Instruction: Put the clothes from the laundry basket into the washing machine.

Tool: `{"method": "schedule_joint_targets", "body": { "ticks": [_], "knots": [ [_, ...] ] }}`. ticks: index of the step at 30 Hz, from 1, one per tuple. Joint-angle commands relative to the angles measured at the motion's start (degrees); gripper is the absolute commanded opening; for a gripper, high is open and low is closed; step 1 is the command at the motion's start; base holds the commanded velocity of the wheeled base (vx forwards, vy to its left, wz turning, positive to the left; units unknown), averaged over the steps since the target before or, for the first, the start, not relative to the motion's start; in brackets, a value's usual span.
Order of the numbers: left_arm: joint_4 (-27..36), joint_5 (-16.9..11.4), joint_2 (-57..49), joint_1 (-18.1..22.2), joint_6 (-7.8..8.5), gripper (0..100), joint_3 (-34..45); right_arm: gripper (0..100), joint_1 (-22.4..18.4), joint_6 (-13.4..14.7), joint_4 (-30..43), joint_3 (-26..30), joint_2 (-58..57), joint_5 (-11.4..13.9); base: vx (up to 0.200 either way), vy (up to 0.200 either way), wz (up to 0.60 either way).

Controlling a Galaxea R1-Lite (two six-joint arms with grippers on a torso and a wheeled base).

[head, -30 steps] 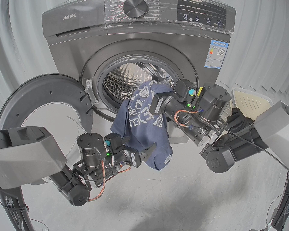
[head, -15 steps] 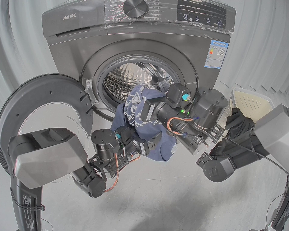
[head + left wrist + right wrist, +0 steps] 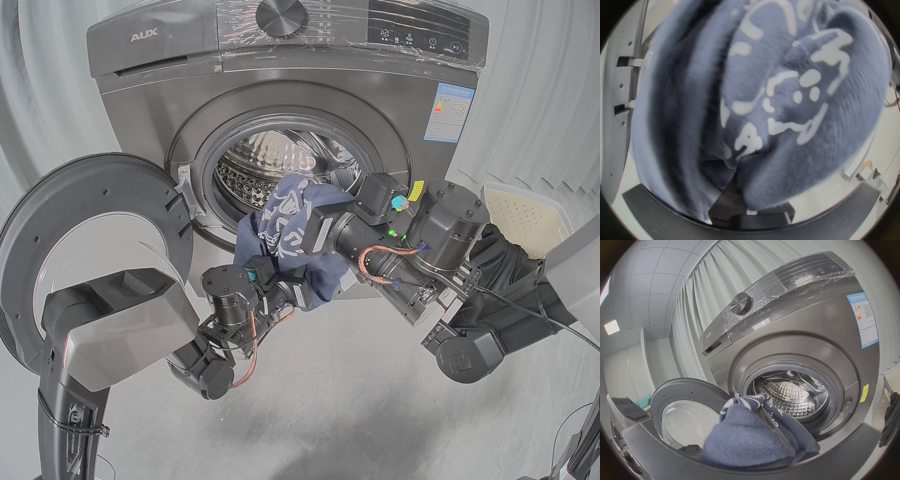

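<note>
Blue white-printed garment [image 3: 747,440] bunched close up, before washing machine [image 3: 803,333]; door [image 3: 672,393] wide open.

Pale pleated curtains [image 3: 537,94] meet a grey floor [image 3: 350,400]; a ceiling panel [image 3: 612,327] glows.

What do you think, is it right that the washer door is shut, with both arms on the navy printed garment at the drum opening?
No: the head view shows the washer door swung open. Both arms are on the navy printed garment at the drum opening.

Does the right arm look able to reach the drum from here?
Probably yes: the door stands wide open, and the right gripper, holding the blue garment, is just before the drum mouth.
</note>
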Motion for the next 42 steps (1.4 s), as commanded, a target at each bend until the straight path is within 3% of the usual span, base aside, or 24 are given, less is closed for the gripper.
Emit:
{"method": "schedule_joint_targets", "body": {
  "ticks": [1, 10, 15, 26, 38, 39, 42],
  "knots": [
    [-1.25, 0.21, 0.04, 0.61, -0.04, 0, -1.02, 0, -0.80, 0.03, 0.10, 0.97, -0.32, -0.31, 0.000, 0.000, 0.00],
    [-4.94, -0.23, -6.38, 0.61, -0.21, 0, 7.60, 0, -7.57, 0.21, 0.10, 2.38, 0.65, -1.62, 0.000, 0.000, 0.00],
    [-4.94, -1.20, -14.99, 0.17, -0.65, 0, 14.19, 0, -10.64, 0.91, -0.34, 6.33, 2.05, -2.24, 0.000, 0.000, 0.00],
    [-4.85, -1.37, -22.37, -1.86, -1.00, 0, 16.82, 0, -8.09, 0.91, -3.51, 13.27, 4.16, -1.97, 0.000, 0.000, 0.00],
    [-5.03, -0.93, -23.25, -3.70, -1.09, 0, 18.49, 0, -4.49, 0.91, -8.96, 13.45, 5.13, -1.45, 0.000, 0.000, 0.00],
    [-5.03, -0.93, -23.60, -3.70, -1.18, 0, 18.58, 100, -4.14, 0.91, -8.96, 13.54, 4.95, -1.45, 0.000, 0.000, 0.00],
    [-5.03, -0.93, -25.36, -3.70, -1.79, 0, 19.46, 100, -3.79, 1.00, -8.96, 16.88, 3.63, -1.27, 0.000, 0.000, 0.00]
  ]
}}
